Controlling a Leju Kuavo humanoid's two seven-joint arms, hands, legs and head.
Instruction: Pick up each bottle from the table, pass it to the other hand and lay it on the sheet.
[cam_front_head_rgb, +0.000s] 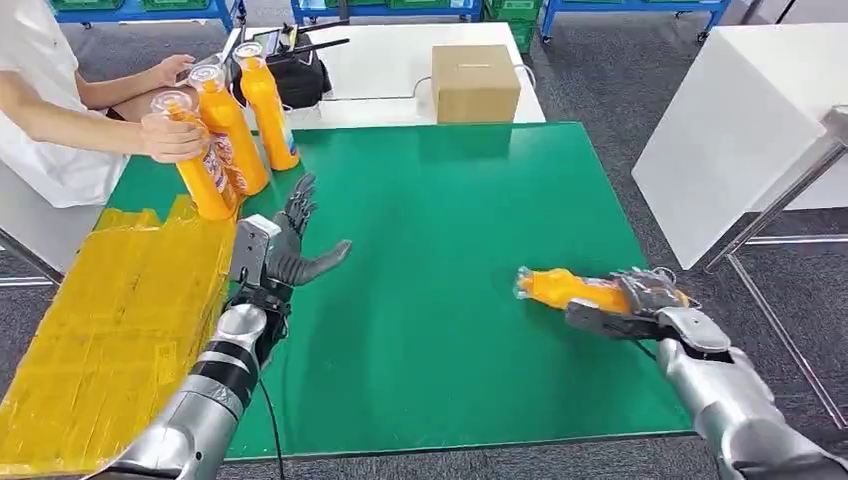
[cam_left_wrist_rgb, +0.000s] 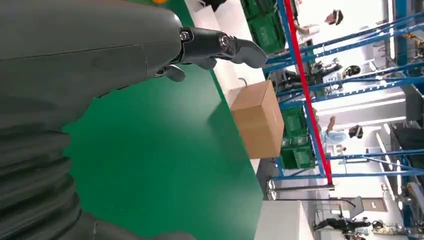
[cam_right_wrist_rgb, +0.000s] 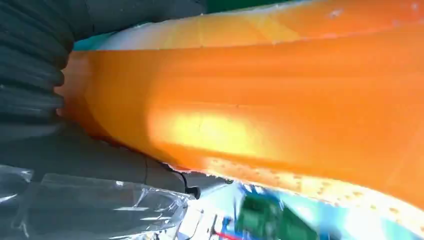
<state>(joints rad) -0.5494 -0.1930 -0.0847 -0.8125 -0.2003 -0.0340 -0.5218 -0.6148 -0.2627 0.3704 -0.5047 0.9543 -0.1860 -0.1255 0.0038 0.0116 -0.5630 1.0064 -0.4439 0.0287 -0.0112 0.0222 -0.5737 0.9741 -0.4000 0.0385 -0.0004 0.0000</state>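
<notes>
The yellow sheet at the left carries no bottles yet. A person's hand steadies one of three upright orange juice bottles at the green table's back corner. The left hand hovers released, fingers spread. At the right, the right hand grasps a fourth orange bottle lying sideways; handover and placement remain.

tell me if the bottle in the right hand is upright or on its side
On its side: the bottle lies level in the right hand, cap end toward the table's middle.
</notes>
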